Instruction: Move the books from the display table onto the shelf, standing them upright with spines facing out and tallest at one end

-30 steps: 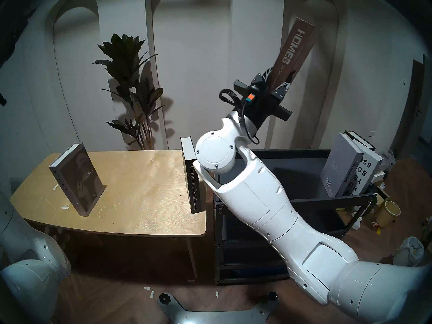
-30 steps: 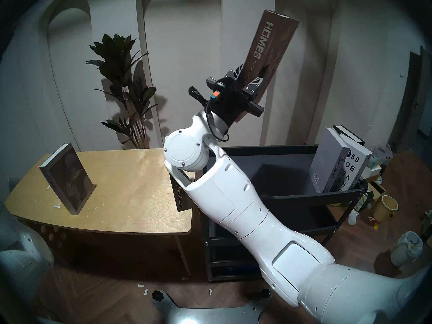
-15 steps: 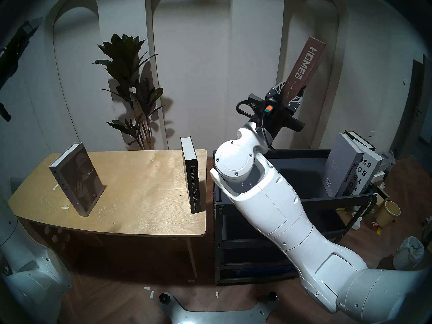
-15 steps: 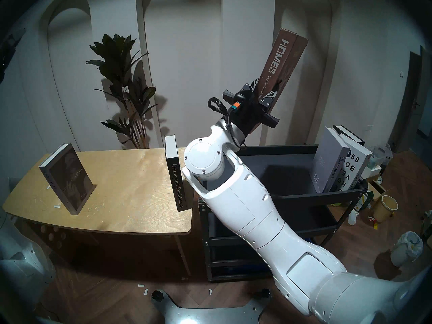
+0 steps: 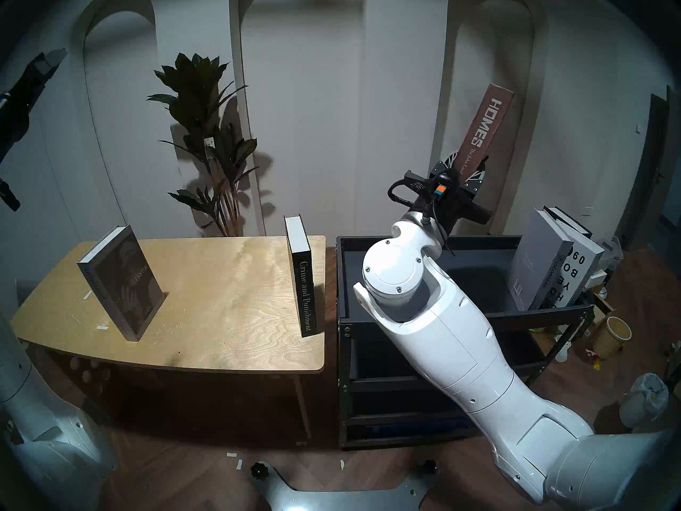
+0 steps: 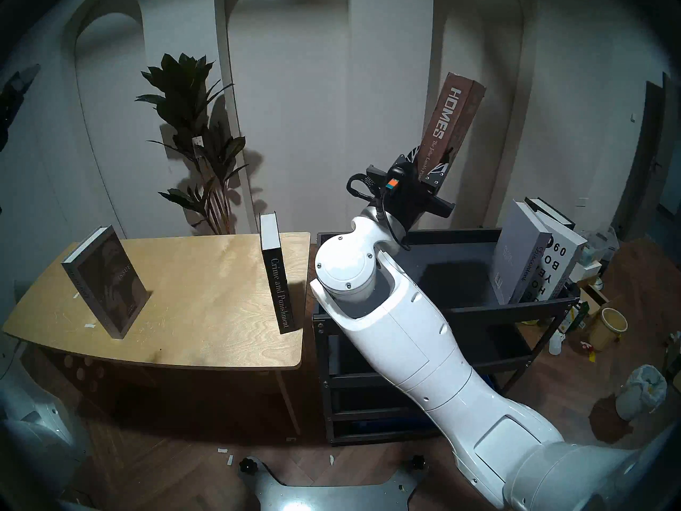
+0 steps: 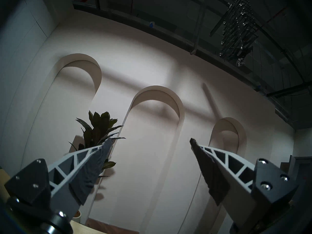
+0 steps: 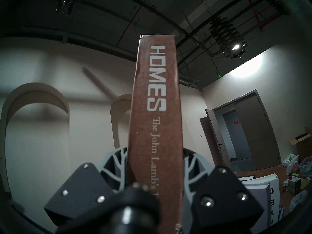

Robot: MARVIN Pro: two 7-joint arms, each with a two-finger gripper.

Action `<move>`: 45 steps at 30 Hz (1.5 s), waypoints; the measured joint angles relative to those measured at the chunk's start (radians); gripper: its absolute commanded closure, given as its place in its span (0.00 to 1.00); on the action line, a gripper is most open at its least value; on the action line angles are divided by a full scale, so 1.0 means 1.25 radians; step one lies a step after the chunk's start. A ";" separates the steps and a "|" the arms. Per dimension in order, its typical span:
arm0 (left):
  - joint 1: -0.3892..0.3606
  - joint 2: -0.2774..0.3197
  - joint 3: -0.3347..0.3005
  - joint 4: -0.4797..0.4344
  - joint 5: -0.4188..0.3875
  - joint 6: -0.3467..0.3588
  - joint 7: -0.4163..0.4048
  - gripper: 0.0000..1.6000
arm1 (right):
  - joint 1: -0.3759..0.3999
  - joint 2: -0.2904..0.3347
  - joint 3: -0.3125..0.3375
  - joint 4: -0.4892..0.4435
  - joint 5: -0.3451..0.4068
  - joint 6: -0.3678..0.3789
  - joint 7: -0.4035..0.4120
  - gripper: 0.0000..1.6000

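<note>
The brown "Homes" book (image 8: 155,120) is gripped by the right pincer (image 8: 154,162); the left pincer (image 7: 150,142), spread empty, is shown against arched wall niches (image 7: 157,100). Two books remain on the plywood surface (image 5: 221,307).

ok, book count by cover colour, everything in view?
Grey: 1, Discontent
Black: 2, Crime and Punishment, rearmost book
Brown: 2, Homes, Special Issue
White: 1, Yearbook
Total: 6

The room is dim, lit by a ceiling spotlight (image 8: 236,47) that throws a glaring patch on the wall. The plant (image 5: 210,145) casts a hard shadow, and fisheye bending darkens every rim
</note>
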 measured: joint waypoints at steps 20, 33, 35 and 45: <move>0.101 -0.041 -0.037 -0.027 0.031 0.000 -0.030 0.00 | -0.064 0.087 0.008 -0.098 0.072 0.044 0.072 1.00; 0.162 -0.069 -0.053 -0.039 0.050 0.000 -0.049 0.00 | -0.074 0.145 0.040 -0.171 0.123 0.067 0.129 1.00; 0.171 -0.073 -0.055 -0.041 0.054 0.000 -0.051 0.00 | -0.074 0.154 0.047 -0.182 0.133 0.071 0.138 1.00; 0.216 -0.094 -0.062 -0.047 0.070 0.000 -0.065 0.00 | -0.077 0.196 0.084 -0.220 0.189 0.089 0.182 1.00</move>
